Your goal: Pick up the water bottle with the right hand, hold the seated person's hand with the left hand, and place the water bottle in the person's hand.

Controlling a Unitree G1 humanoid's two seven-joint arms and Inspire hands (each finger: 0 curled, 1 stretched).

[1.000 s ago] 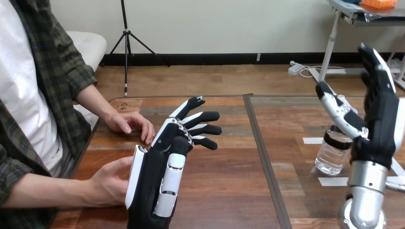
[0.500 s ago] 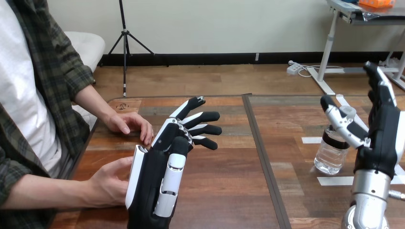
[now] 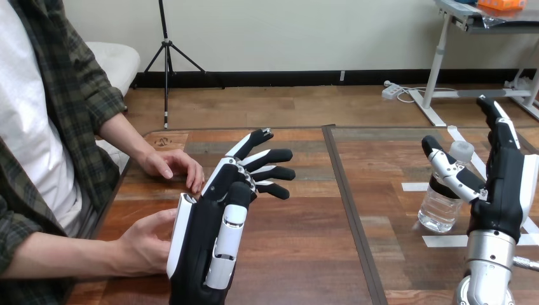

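Observation:
A clear water bottle (image 3: 440,204) with a white cap stands upright on the table's right half. My right hand (image 3: 505,184) is raised just beside it, open, thumb in front of the bottle's neck and fingers to the right of it, not closed on it. My left hand (image 3: 219,216) hovers open over the table's left half, fingers straight and pointing right. The person's lower hand (image 3: 147,241) rests on the table, partly hidden behind my left hand. The person's upper hand (image 3: 175,164) rests cupped on the table, a little way from my left fingers.
A dark seam (image 3: 349,203) divides the wooden table down the middle. White tape strips (image 3: 445,241) mark the table around the bottle. The person's torso and forearm fill the left edge.
My right hand has sunk lower around the bottle, so the cap now shows between thumb and fingers. My left hand and the person's hands have stayed put.

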